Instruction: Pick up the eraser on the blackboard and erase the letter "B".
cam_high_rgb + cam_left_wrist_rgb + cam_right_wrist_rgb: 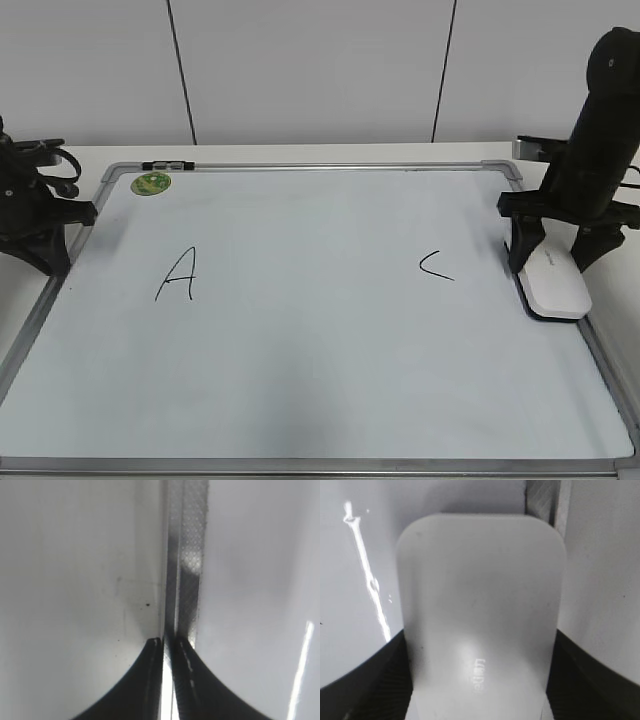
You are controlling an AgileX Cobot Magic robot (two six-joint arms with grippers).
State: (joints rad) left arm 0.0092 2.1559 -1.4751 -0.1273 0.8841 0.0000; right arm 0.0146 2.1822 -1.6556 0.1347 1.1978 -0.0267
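Observation:
The white eraser [555, 281] lies flat on the blackboard [300, 380] at its right edge, and it fills the right wrist view [480, 595] with grey lettering on top. My right gripper [556, 262] stands over it, with a finger against each long side [480, 635], shut on it. No letter "B" shows on the board; the stretch between the "A" [178, 275] and the "C" [436, 266] is blank. My left gripper [45, 250] is shut and empty at the board's left frame, which runs up the left wrist view [185, 555] above the fingertips [167, 642].
A round green sticker [150, 183] sits at the board's far left corner. A small black piece [168, 163] lies on the far frame. The grey frame rail [542, 495] runs just beyond the eraser. White table lies outside the frame.

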